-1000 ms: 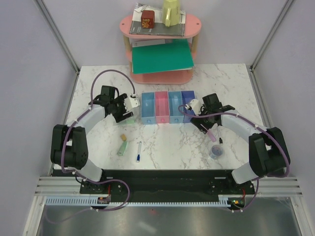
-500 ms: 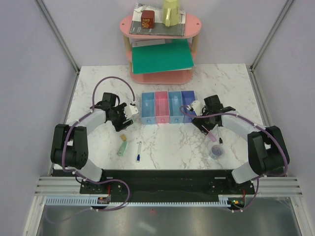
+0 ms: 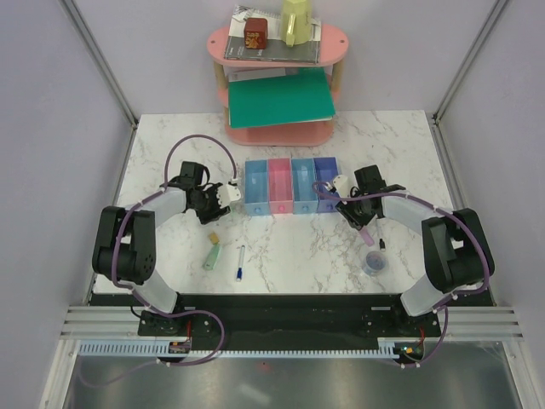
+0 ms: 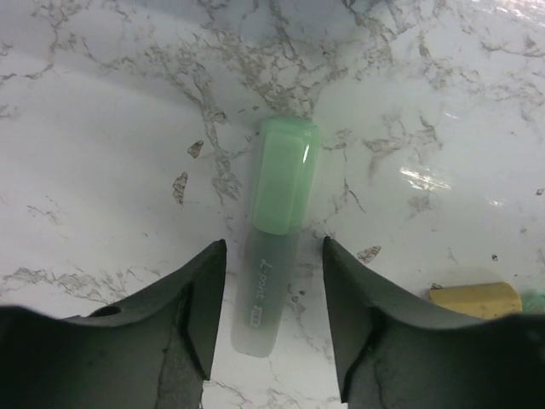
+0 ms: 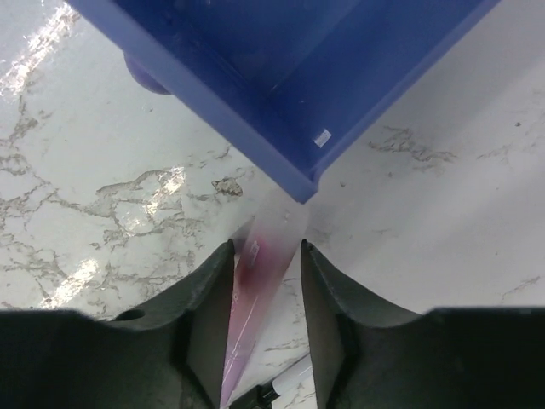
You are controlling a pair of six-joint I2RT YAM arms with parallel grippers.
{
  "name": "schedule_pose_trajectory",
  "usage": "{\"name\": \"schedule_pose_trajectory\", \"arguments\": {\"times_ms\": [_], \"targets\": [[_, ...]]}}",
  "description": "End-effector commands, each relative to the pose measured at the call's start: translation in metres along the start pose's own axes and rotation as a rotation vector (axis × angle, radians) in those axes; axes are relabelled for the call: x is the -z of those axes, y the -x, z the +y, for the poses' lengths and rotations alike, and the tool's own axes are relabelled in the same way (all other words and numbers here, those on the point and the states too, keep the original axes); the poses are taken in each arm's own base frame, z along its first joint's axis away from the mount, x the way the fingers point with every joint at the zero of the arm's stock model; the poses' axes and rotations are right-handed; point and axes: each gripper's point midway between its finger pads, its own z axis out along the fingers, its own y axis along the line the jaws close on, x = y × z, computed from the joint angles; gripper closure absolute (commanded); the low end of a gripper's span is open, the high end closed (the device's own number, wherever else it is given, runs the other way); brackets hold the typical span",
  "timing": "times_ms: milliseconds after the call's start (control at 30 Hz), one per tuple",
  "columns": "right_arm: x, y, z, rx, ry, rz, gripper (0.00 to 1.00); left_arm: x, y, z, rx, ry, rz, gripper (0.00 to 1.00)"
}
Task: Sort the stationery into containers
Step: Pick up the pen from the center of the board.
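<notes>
A pale green marker [image 4: 285, 183] lies on the marble between the fingers of my left gripper [image 4: 274, 256], which is open with a gap on each side; in the top view this gripper [image 3: 211, 210] is left of the light blue container [image 3: 255, 189]. My right gripper [image 5: 266, 251] is closing on the pink-purple marker [image 5: 255, 281], which lies on the table at the corner of the violet-blue container [image 5: 221, 111]. Loose on the table are a tan eraser [image 3: 215, 237], a second green marker [image 3: 211, 256], a white pen [image 3: 240, 262], a black pen [image 3: 381, 244] and a tape roll [image 3: 373, 262].
The pink container [image 3: 278, 189] and blue container [image 3: 302, 189] stand between the other two in one row. A pink oval shelf [image 3: 332, 38] with books and a green folder [image 3: 281, 98] stands at the back. Metal frame posts border the table.
Both grippers came down to the table and narrowed. The left now straddles a green marker; the right is closing on the pink-purple marker.
</notes>
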Motion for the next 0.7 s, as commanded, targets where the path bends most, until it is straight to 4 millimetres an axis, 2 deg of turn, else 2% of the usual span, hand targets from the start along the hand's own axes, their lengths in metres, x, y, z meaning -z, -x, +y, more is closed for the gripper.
{"name": "schedule_pose_trajectory", "arguments": {"times_ms": [0,100,233,267,400,600,667], "targets": [[-0.009,-0.010,0.001,-0.001,0.008,0.017,0.63,-0.021,-0.023,-0.011,-0.057,-0.045,0.057,0.49],[-0.008,-0.011,0.002,0.000,0.007,0.018,0.72,-0.024,-0.026,-0.013,-0.060,-0.053,0.064,0.54],[-0.006,-0.013,0.002,-0.002,-0.001,0.019,0.82,-0.025,-0.026,-0.014,-0.061,-0.057,0.059,0.67],[-0.004,-0.011,0.001,-0.003,-0.006,0.013,0.83,-0.025,-0.026,-0.014,-0.062,-0.058,0.058,0.76],[0.002,-0.007,-0.001,-0.009,-0.020,-0.005,0.90,-0.024,-0.026,-0.018,-0.051,-0.063,0.057,0.97],[0.015,0.003,-0.006,-0.033,-0.052,-0.043,0.99,-0.014,-0.021,-0.020,-0.049,-0.040,0.038,0.98],[0.021,0.007,-0.009,-0.043,-0.071,-0.055,1.00,-0.002,-0.013,-0.014,-0.074,-0.003,0.017,0.98]]}}
